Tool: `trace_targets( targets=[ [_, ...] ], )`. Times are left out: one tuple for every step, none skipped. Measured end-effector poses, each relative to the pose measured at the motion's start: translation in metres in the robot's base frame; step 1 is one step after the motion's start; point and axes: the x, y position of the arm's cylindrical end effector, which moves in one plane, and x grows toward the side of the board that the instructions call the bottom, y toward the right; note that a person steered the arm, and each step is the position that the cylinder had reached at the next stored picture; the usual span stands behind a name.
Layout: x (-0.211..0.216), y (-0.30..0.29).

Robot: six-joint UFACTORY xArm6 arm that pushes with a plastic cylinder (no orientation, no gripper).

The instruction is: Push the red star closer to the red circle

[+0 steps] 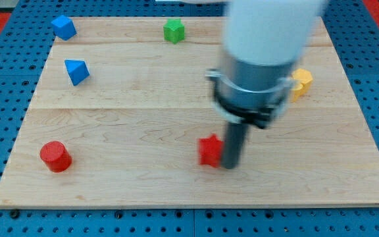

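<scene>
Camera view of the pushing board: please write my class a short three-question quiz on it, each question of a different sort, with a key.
1. True or false: my tip stands on the view's right side of the red star, right beside it.
2. Multiple choice: which block lies nearest the view's bottom left corner of the wooden board?
A. the green block
B. the red circle
C. the yellow block
3. Fill in: the number of blue blocks on the board, one at the top left and one below it, is ____.

Key: 1 true; 2 B; 3 two.
</scene>
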Motion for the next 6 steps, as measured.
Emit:
trace_targets(
  targets=[
    [-0.004, -0.039],
    [-0.008, 0.010],
    [-0.033, 0.017],
    [-0.034, -0.054],
    [-0.034, -0.141],
    [-0.034, -0.190]
  ],
)
